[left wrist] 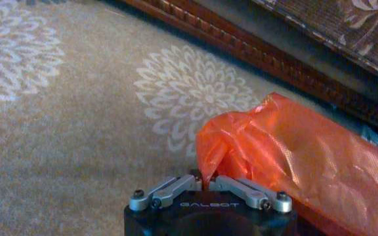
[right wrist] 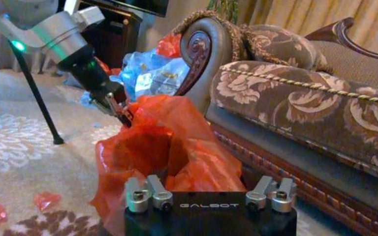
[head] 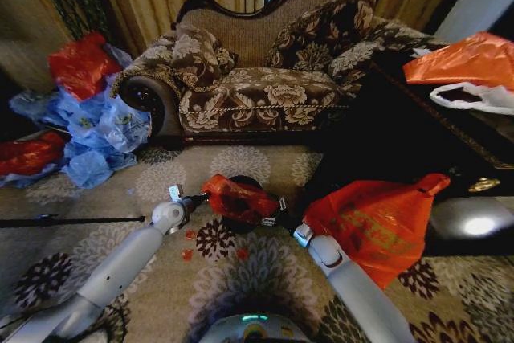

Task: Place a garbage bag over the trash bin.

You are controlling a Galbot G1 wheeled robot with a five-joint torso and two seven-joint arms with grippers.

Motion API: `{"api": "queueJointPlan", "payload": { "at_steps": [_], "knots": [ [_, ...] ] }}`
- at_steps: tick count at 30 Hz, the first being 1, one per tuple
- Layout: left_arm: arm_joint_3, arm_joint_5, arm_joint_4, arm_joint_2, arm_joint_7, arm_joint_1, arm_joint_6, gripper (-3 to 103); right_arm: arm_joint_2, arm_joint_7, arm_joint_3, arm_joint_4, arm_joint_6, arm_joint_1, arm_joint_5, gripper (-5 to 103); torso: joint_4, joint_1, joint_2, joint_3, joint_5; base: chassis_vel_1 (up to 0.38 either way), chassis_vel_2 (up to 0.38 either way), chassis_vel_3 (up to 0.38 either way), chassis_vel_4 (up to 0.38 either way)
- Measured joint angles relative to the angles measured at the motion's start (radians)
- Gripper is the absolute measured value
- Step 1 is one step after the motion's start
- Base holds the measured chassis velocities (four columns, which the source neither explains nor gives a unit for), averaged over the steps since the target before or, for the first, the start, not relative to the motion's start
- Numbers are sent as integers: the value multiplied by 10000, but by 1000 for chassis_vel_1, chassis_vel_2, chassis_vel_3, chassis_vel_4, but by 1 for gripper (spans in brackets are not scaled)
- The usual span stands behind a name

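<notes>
Wrist views — "GALBOT" on both end effectors, left (left wrist: 207, 186) and right (right wrist: 208, 189), the left pinching garbage bag (head: 238, 198), the right still open.

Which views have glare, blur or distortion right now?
Head view: wide-angle bending at the edges, a glare patch on the dark cabinet, dim corners. Left wrist view: soft focus; the garbage bag shows glossy highlights. Right wrist view: sharper, evenly lit; the sofa is clear.

open carpet (head: 96, 198) left of the garbage bag (head: 239, 198), thin black stand leg (head: 72, 220) lying across it, sofa (head: 257, 78) blocking the far side, orange bundle (head: 377, 222) crowding close right, dark cabinet (head: 418, 134) behind it
</notes>
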Motion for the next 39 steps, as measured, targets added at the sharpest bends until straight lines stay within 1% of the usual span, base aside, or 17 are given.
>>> {"api": "queueJointPlan", "payload": {
  "at_steps": [1, 3, 6, 7, 9, 11, 12, 13, 14, 15, 17, 18, 20, 21, 26, 30, 39],
  "knots": [
    [0, 0, -7, 2, -1, 0, 0, 0, 15, 3, 0, -48, -7, 53, -33, 66, -1, 0, 0, 0, 0, 0, 0, 0, 0],
    [-2, -1, -12, 4, -2, 0, 0, 0, 21, 6, 0, -73, -13, 78, -56, 66, 0, 0, 0, 0, 0, 0, 0, 0, 0],
    [-7, -6, -43, 22, -4, 11, 0, 0, 34, -77, -1, -188, -129, 188, -133, 51, 0, 0, 0, 0, 0, 0, 0, 0, 0],
    [-7, -6, -43, 22, -4, 11, 0, 0, 34, -77, -1, -188, -129, 188, -133, 51, 0, 0, 0, 0, 0, 0, 0, 0, 0],
    [-12, -8, -47, 32, -4, 18, 0, 0, 27, -114, -2, -249, -188, 221, -133, 40, -1, 0, 0, 0, 0, 0, 0, 0, 0],
    [-12, -8, -47, 34, -4, 21, 0, 0, 26, -132, -1, -260, -199, 231, -134, 40, -1, 0, 0, 0, 0, 0, 0, 0, 0],
    [-12, -8, -47, 37, -3, 21, 0, 0, 28, -150, 0, -306, -200, 257, -134, 28, 0, 0, 0, 0, 0, 0, 0, 0, 0],
    [-12, -8, -47, 37, -2, 20, 0, 0, 36, -151, 3, -340, -196, 268, -133, 28, 0, 0, 0, 0, 0, 0, 0, 0, 0],
    [-12, -6, -46, 37, 0, 17, 0, 0, 45, -144, 7, -370, -176, 273, -121, 24, 0, 0, 0, 0, 0, 0, 0, 0, 0],
    [-12, -6, -46, 37, 0, 17, 0, 0, 45, -144, 7, -370, -176, 273, -121, 24, 0, 0, 0, 0, 0, 0, 0, 0, 0],
    [-9, 5, -16, 42, 18, 6, 0, 0, 68, -91, 35, -436, -130, 288, -94, 13, -1, 0, 0, 0, 1, 0, 0, 0, 0],
    [-9, 5, -16, 42, 18, 6, 0, 0, 68, -91, 35, -436, -130, 288, -94, 13, -1, 0, 0, 0, 1, 0, 0, 0, 0],
    [-7, 27, 64, 53, 52, -20, -3, 0, 86, 64, 38, -505, -79, 331, -52, 3, -1, 0, 0, 0, 0, 0, 0, 0, 0],
    [-7, 49, 122, 53, 69, -37, -5, 0, 114, 199, 34, -565, -25, 368, -44, 1, -1, 0, 0, 0, 0, 0, 0, 0, 0],
    [9, 253, 501, -56, 141, -166, -41, 0, 335, 617, 34, -1037, 155, 615, -44, 0, 0, 0, 0, -1, 0, 0, 0, 0, 0],
    [49, 553, 947, -253, 255, -280, -122, 0, 584, 728, 83, -1558, 307, 854, -110, 0, -1, 1, 0, 0, 0, 0, 0, 0, 0],
    [15, 789, 1422, -669, 303, -416, -247, 0, 1065, 971, 236, -2451, 561, 1342, -199, 0, 0, 0, 0, 0, 0, 0, 0, 0, 0]
  ]
}}
